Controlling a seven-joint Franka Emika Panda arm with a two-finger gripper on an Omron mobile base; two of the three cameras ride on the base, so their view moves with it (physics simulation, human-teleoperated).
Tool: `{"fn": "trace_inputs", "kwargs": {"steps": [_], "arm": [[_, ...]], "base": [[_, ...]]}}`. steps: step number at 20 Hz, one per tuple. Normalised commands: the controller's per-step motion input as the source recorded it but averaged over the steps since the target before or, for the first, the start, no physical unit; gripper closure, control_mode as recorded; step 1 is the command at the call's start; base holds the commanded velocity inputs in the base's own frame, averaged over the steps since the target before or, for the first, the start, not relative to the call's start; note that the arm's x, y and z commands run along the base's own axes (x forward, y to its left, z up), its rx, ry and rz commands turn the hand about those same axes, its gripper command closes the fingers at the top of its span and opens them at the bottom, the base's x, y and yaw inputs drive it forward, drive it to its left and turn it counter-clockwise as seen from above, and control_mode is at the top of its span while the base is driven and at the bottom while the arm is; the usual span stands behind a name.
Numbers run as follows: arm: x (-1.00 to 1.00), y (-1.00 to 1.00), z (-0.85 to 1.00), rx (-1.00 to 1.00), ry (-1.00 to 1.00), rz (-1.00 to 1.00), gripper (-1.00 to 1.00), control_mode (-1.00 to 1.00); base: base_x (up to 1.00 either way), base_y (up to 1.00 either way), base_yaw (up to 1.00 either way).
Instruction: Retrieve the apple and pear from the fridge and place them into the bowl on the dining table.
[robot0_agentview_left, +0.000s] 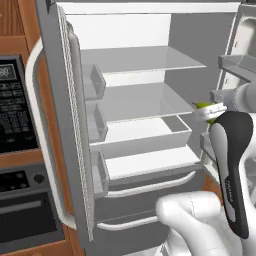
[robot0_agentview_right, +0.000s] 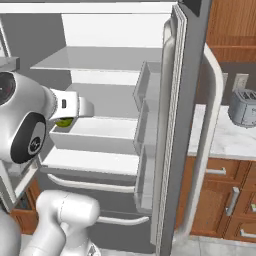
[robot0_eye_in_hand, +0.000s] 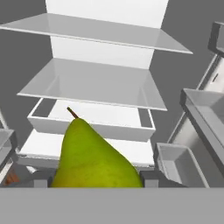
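Observation:
The fridge stands with both doors swung wide, its white shelves bare. My gripper is shut on the yellow-green pear, which stands stem-up between the fingers in front of the shelves. From the left base view the pear peeks out around the hand at the fridge's right side, level with the crisper drawer. In the right base view the pear hangs under the white hand. The apple, the bowl and the dining table are out of view.
The left fridge door and the right fridge door flank the arm, each with door bins. A black oven sits left of the fridge. A toaster stands on the marble counter to the right.

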Motion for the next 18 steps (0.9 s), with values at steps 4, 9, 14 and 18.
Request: {"fn": "trace_inputs", "kwargs": {"steps": [4,9,14,18], "arm": [[0.00,0.00,0.00,0.00,0.00,0.00,1.00,1.00],[0.00,0.00,0.00,0.00,0.00,0.00,1.00,1.00],[0.00,0.00,0.00,0.00,0.00,0.00,1.00,1.00],[0.00,0.00,0.00,0.00,0.00,0.00,1.00,1.00]], "base": [[-1.00,-0.11,-0.07],[-0.75,-0.26,-0.34],[-0.42,-0.25,-0.61],[-0.08,-0.07,-0.73]]}}
